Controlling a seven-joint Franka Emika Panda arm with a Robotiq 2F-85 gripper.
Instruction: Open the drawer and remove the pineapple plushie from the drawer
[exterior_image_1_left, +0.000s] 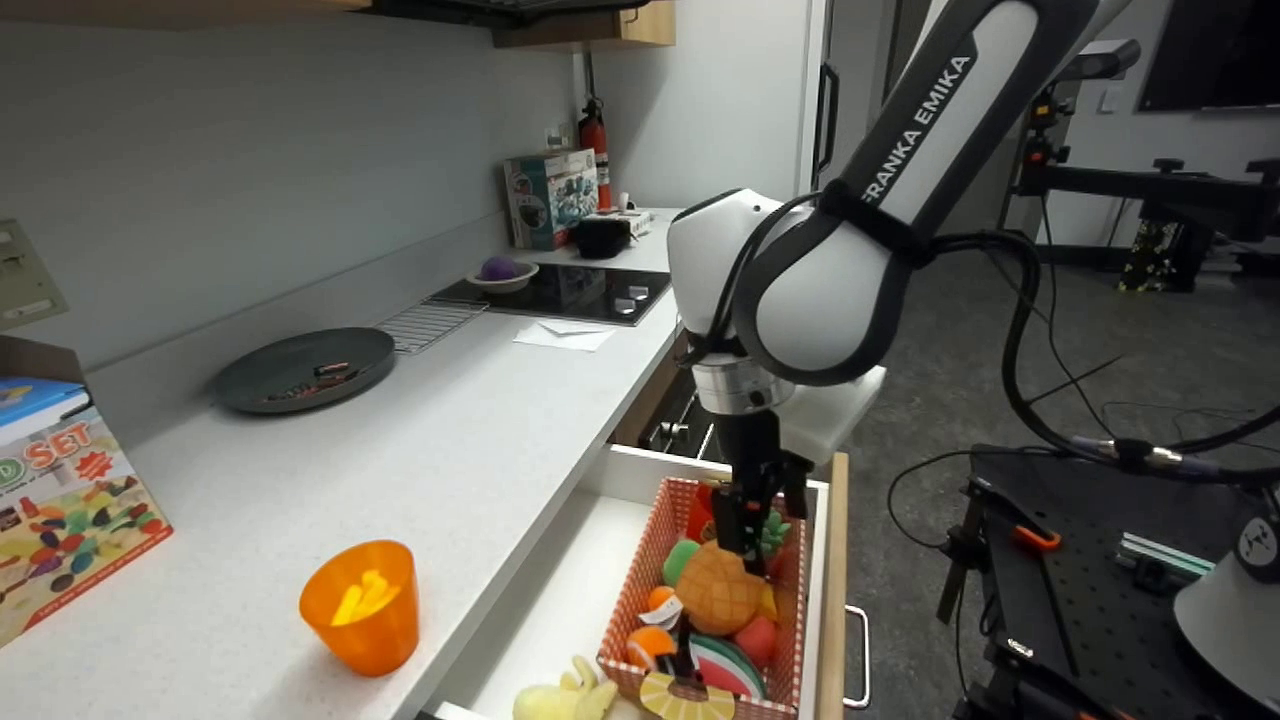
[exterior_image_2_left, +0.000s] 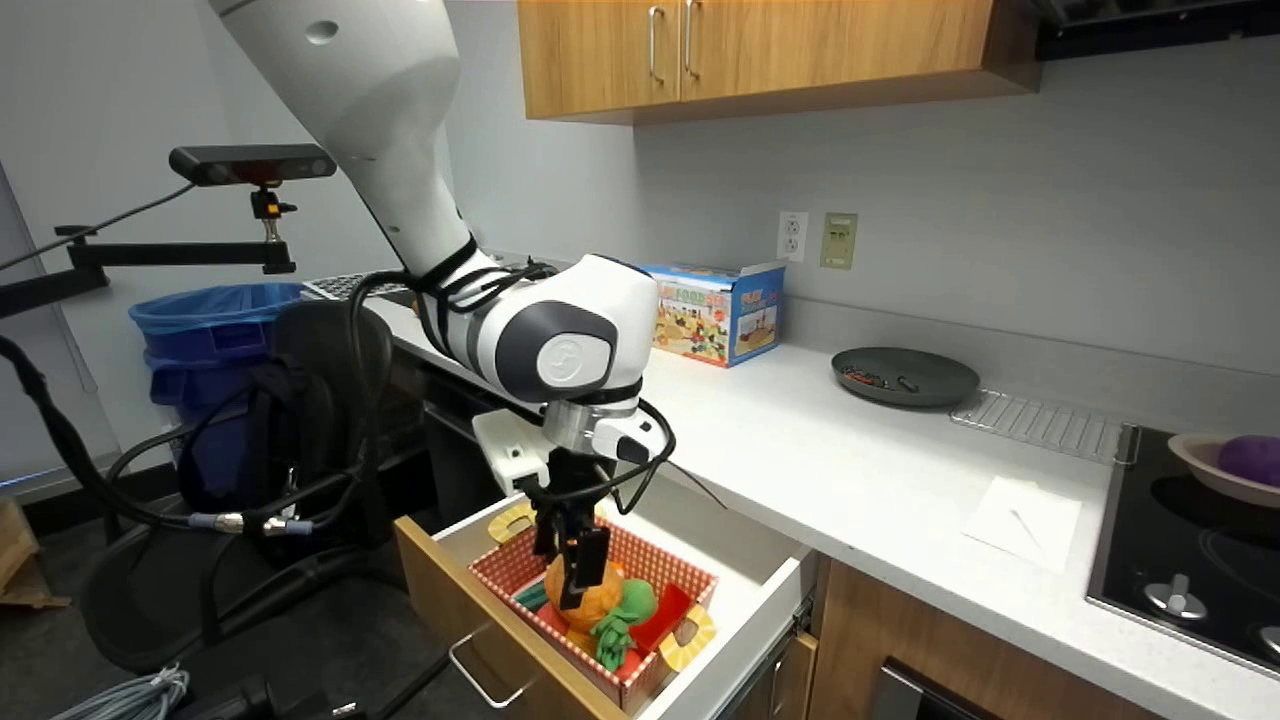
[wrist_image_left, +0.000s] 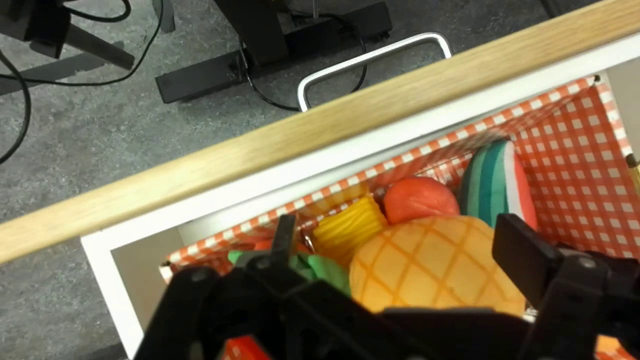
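Nearest in the wrist view hangs your gripper (wrist_image_left: 400, 245), its two dark fingers (wrist_image_left: 525, 257) standing well apart. You have the pineapple plushie (wrist_image_left: 435, 272) showing between them; the finger at that view's right overlaps its edge, but you cannot tell whether the two touch. Its green leaves (wrist_image_left: 327, 272) lie toward the finger at the left and are partly hidden behind it. Your plushie is in a red-and-white checked basket (wrist_image_left: 580, 150), just beside a red round toy (wrist_image_left: 420, 200), a bunched yellow piece (wrist_image_left: 347, 230) and a striped watermelon toy (wrist_image_left: 492, 180). That basket stands in the drawer (wrist_image_left: 310, 132), which is open, its silver handle (wrist_image_left: 370, 59) jutting out over the grey floor (wrist_image_left: 75, 160). In both exterior views you see your arm (exterior_image_1_left: 820, 290) bent down with the gripper pointing into the basket, and the plushie partly covered by the fingertips. Next to the basket, in an exterior view, you have a pale yellow plush toy (exterior_image_1_left: 560, 703) in the drawer, cut off by the view's lower edge. Up on the white counter (exterior_image_1_left: 450, 450) an orange cup (exterior_image_1_left: 375, 635) with yellow pieces (exterior_image_1_left: 365, 597) inside stands near the edge; farther back you will find a dark pan (exterior_image_2_left: 935, 372) with small things (exterior_image_2_left: 868, 378) in it. A printed box (exterior_image_2_left: 695, 325) is on one side of the pan, and a wire rack (exterior_image_2_left: 1040, 425) lies between the pan and the black cooktop (exterior_image_2_left: 1140, 540).
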